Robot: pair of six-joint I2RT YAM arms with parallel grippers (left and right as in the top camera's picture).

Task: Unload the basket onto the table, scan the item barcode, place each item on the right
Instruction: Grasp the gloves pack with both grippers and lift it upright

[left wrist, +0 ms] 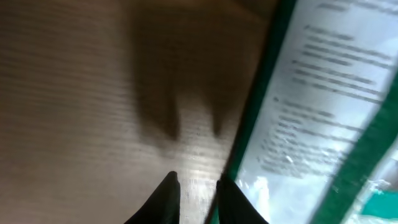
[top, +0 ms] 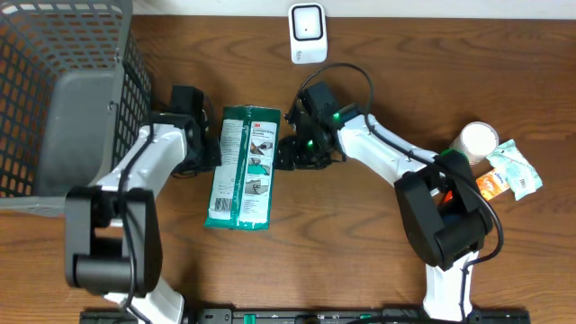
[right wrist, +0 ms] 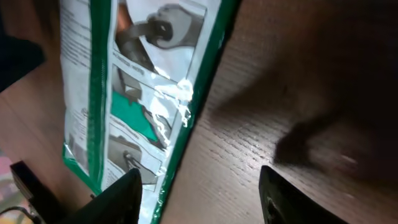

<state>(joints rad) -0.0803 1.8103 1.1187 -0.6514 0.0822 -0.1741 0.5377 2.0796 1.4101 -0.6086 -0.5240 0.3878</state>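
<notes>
Left claw (top: 205, 155) first, from overhead: it sits against one long edge of the flat green-and-white plastic package (top: 243, 166), which lies printed side up on the brown wooden table (top: 360, 261). My right claw (top: 284, 155) meets the opposite long edge, so the package lies between the two. Beyond both claws, well apart from the package, stands the small white box-shaped scanner (top: 308, 33).

On the left wrist view, the two dark fingertips (left wrist: 169, 200) are drawn almost together, and the package's green border runs down into the slit between them. I read that as hovering by the border, with nothing pinched, though the picture is blurred. Bare wood lies on the claw's other side.

On the right wrist view, the fingers (right wrist: 118, 199) stand wide apart and hold nothing. The green border lies just inside one of them, with bare wood under the rest of the span.

I judge the step in hand to be securing the package for the lift to the scanner. To do it well, I would slide the right claw further over the border before closing, so that it bites film and not just the rim. Then I would raise both sides level, so the soft pack neither sags nor slips out of the claws. I can pick out the barcode in the overhead view, near the lower end of the printed face, so once the package is lifted I would turn that face toward the scanner.
</notes>
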